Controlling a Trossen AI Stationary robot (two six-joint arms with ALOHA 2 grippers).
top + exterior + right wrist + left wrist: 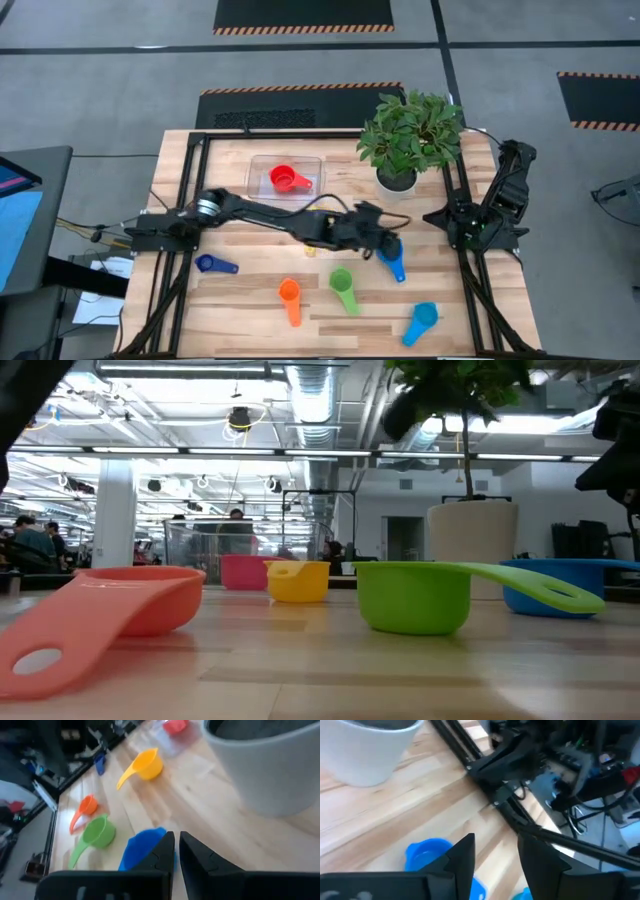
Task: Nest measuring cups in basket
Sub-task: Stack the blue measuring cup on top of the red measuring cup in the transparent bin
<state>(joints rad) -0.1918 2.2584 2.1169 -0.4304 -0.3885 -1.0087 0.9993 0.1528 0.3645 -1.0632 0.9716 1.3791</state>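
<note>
left arm reaches across the table's middle from the left side; left gripper (385, 243) hangs over the blue cup (392, 258) near the table's centre-right. in the left wrist view its fingers (465, 857) stand apart with bare wood in the gap and the blue cup (427, 852) just beside one fingertip; nothing clamped, no contact that i can make out.

right arm waits folded at the table's right edge, right gripper (470, 225) beside the white pot (397, 181) with the green plant (412, 128). from its wrist view the fingers (165, 851) sit nearly together, only a slim gap, holding nothing.

basket (257, 177) at the back centre, red cup (288, 180) lying inside it. yellow cup (146, 766) lies between basket and the front row, mostly hidden under the left arm from above. along the front: dark blue cup (213, 264) at left, orange cup (290, 298), green cup (343, 287), light blue cup (422, 321) at right. all of these rest on the wood, well apart from one another.
</note>
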